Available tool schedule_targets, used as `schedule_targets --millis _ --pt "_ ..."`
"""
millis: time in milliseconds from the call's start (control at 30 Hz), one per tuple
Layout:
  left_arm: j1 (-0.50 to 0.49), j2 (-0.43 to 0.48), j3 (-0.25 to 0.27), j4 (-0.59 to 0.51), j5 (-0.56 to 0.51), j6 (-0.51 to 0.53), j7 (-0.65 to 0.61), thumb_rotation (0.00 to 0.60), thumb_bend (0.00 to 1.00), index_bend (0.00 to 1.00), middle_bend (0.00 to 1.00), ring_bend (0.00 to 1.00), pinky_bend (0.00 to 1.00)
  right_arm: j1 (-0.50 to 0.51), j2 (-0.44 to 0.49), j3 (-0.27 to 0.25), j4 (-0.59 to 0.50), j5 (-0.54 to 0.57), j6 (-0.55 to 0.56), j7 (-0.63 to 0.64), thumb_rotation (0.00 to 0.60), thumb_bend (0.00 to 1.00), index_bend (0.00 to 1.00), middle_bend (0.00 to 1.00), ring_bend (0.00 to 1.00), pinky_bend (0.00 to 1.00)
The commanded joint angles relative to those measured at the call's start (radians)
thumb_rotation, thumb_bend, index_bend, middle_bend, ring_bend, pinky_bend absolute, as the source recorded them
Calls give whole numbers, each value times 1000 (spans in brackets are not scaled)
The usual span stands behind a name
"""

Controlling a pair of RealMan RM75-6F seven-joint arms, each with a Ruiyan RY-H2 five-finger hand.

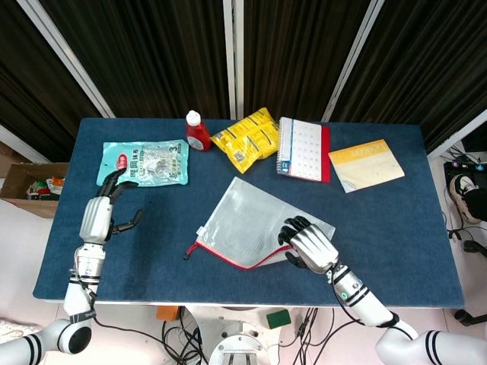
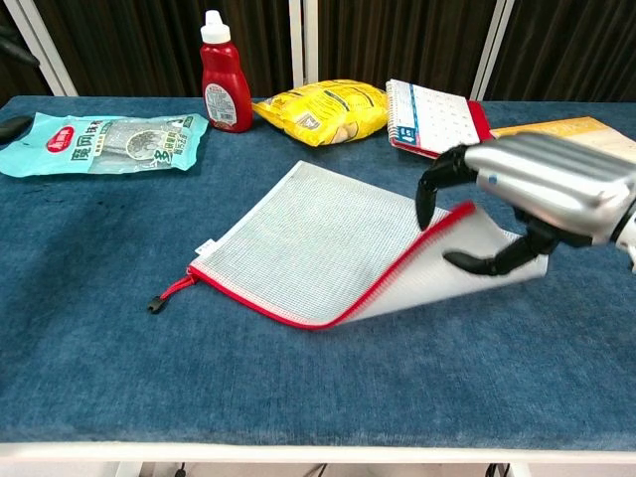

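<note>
Mesh zip pouch [image 2: 328, 248] lying mid-table, red-zip edge peeled up at 3 o'clock, pinched by right hand [image 2: 532, 199], probably to pry open. Left hand [image 1: 106, 209] spread, empty, at 9 o'clock near teal snack pack [image 1: 144, 162].

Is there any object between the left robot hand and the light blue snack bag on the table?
Nothing visible stands between them. The left robot hand is open, with its fingertips at the lower left edge of the light blue snack bag. The red bottle stands beyond the bag.
</note>
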State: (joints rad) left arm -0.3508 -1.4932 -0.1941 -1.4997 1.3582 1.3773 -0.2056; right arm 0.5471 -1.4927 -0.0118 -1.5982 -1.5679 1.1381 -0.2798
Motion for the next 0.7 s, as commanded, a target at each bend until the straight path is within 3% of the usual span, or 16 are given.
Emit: schedule_targets --millis 33,100,200,367,600,700 --pt "8 24 -2 -16 0 6 13 600 261 273 62 27 157 0 27 -22 -40 111 -103 -135 600 23 3 65 0 20" --pt "15 44 1 -25 5 12 26 600 242 271 65 27 157 -1 54 -20 -87 166 -130 -177 600 0 0 9 0 0" --pt "30 88 14 -37 20 24 66 600 229 271 78 28 154 -5 125 -16 -181 241 -150 -203 600 0 0 0 0 0" --pt "59 160 37 -66 19 27 104 600 223 271 90 28 152 -32 250 -38 -288 241 -137 -140 600 0 0 0 0 0" --pt "103 241 66 -81 2 29 130 600 223 271 90 28 153 -145 390 -79 -307 101 39 29 600 0 0 10 0 0" --pt "121 265 76 -72 7 44 146 600 224 273 100 29 154 -208 397 -54 -257 79 168 110 600 26 5 128 14 64"
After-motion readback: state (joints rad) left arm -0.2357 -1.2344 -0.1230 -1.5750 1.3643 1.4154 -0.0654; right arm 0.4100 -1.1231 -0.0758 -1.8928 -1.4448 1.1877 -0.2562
